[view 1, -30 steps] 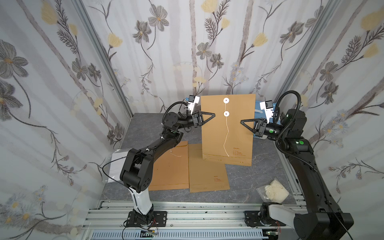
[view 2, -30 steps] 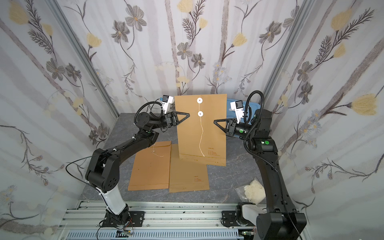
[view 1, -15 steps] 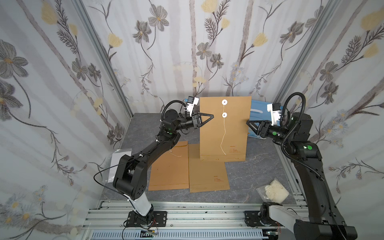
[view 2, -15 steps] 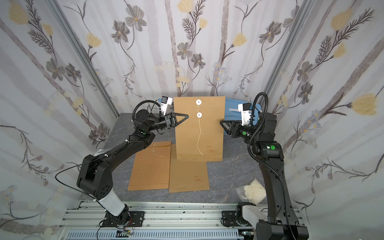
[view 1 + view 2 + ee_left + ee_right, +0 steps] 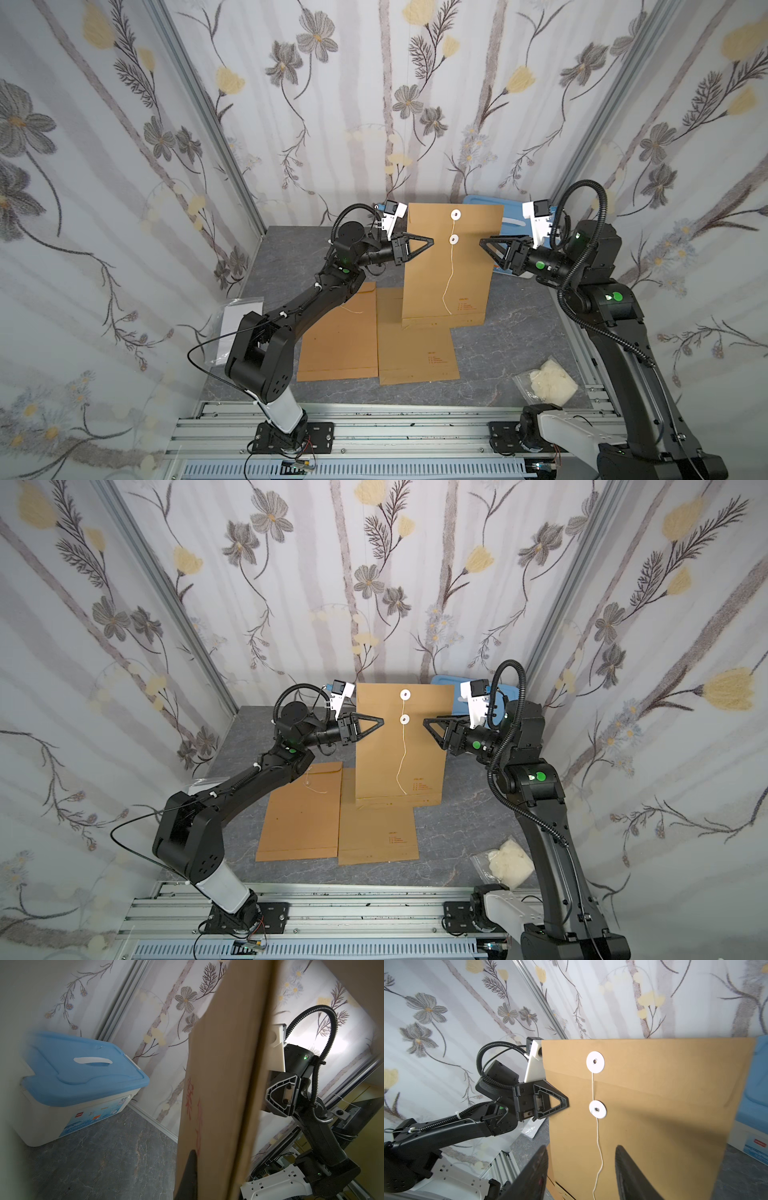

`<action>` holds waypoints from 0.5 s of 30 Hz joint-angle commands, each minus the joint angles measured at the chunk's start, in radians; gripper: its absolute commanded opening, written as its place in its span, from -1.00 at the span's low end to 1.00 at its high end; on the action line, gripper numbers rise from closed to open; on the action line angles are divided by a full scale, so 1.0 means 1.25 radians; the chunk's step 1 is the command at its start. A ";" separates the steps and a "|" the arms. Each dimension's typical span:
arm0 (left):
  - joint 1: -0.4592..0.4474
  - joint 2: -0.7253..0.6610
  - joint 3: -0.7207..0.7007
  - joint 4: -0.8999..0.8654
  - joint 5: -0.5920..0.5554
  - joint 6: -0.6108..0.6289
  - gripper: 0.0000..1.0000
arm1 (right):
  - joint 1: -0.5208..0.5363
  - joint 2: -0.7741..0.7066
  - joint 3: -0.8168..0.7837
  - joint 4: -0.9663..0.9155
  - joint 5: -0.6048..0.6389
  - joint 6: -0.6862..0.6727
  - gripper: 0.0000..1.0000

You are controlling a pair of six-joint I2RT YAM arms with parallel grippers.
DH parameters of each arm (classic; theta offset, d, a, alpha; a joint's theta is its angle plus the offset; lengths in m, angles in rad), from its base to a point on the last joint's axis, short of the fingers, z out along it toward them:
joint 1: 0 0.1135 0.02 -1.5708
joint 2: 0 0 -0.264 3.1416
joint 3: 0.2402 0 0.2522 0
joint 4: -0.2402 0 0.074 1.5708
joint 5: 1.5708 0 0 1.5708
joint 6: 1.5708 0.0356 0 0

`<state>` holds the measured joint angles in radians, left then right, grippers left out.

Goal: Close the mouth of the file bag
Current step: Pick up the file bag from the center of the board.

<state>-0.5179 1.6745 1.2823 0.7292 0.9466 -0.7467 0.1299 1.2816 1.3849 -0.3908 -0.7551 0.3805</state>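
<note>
Right wrist: file bag [image 5: 664,1095] upright at tabletop [image 5: 741,1178] far centre, clamped at left edge by left claw [image 5: 566,1103]. Facing loose string [image 5: 599,1147]: right claw [image 5: 581,1150], jaws apart. Pinch string just under lower disc [image 5: 597,1109], wind it round snugly, avoid yanking bag.

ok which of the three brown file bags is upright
The rear file bag, standing upright with the left gripper shut on its edge. The left flat bag and the middle flat bag lie on the table.

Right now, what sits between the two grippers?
The upright file bag, its string hanging loose, between left gripper and right gripper in both top views.
</note>
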 commanded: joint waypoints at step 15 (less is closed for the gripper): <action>-0.027 -0.016 -0.016 0.012 0.017 0.049 -1.00 | 0.073 0.113 0.059 0.056 0.011 -0.001 0.07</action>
<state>-0.5491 1.6615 1.2629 0.7197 0.9535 -0.7063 0.2188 1.4117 1.4609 -0.3611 -0.7368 0.3939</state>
